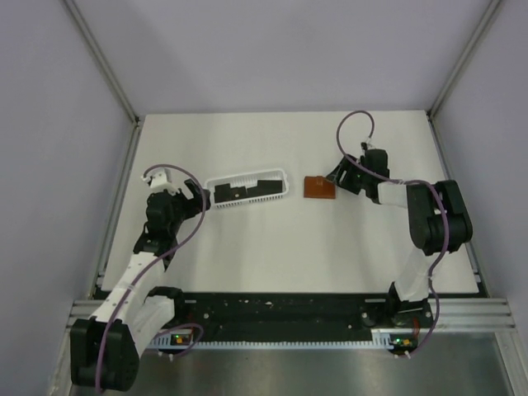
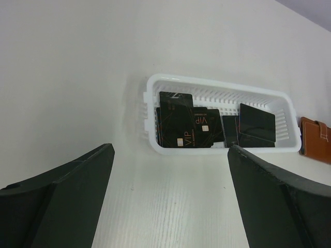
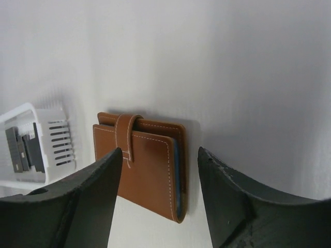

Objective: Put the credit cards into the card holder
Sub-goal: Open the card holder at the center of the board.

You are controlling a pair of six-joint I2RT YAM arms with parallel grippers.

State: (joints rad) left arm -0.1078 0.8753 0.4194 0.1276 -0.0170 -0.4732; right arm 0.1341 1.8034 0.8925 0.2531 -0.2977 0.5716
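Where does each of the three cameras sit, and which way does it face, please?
Top external: fixed above and behind the arms, looking down at the table; both arms show.
Left wrist: on the left arm, facing the white basket holding credit cards; the left fingers, spread wide, frame the bottom.
Right wrist: on the right arm, facing the closed card holder; the right fingers flank it.
Shared: the white basket and card holder appear in all three views.

Robotics laboratory test cell. A plain white worktop [image 1: 272, 256] stands enclosed by blank grey panels [image 1: 280, 49] held in aluminium framing [image 1: 102, 58]. Two cabled robot arms, the left arm [image 1: 132, 276] and the right arm [image 1: 429, 219], are bolted to a black mounting rail [image 1: 280, 309] at the near edge.
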